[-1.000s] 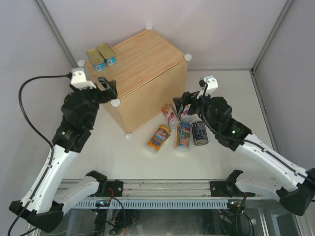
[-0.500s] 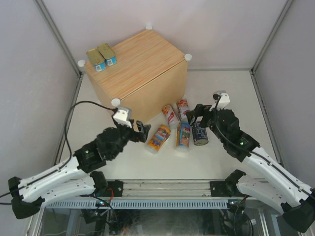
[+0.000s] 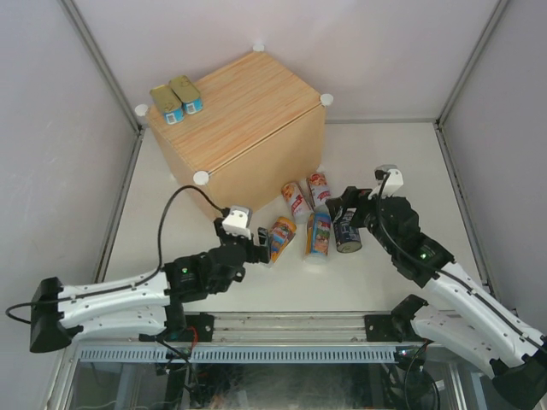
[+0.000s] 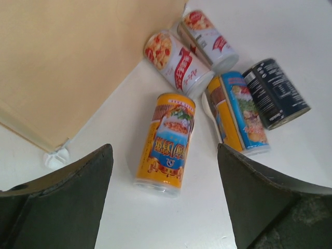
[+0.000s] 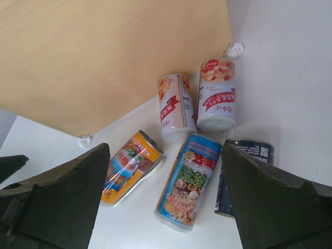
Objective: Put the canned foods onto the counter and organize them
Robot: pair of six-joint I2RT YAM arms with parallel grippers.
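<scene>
Five canned foods lie on their sides on the white table before the counter (image 3: 244, 115): two red-white cans (image 3: 296, 202) (image 3: 318, 187), an orange can (image 3: 278, 238), a blue can (image 3: 319, 234) and a shorter dark can (image 3: 348, 235). Two flat gold-topped tins (image 3: 176, 98) rest on the counter's far left corner. My left gripper (image 3: 256, 248) hovers open just short of the orange can (image 4: 168, 142), nothing between its fingers. My right gripper (image 3: 345, 207) stands open above the blue can (image 5: 189, 181) and dark can (image 5: 244, 155), holding nothing.
The counter's wooden side (image 4: 67, 62) rises close behind the cans, with a white foot knob (image 4: 54, 157) at its low corner. White knobs (image 3: 200, 178) mark its top corners. A metal rail (image 3: 282, 329) runs along the near edge; grey walls close in both sides.
My left arm has swung down from the counter's front corner toward the table, ending still well above it near the orange can. My right gripper drew back toward the right and opened wider.
</scene>
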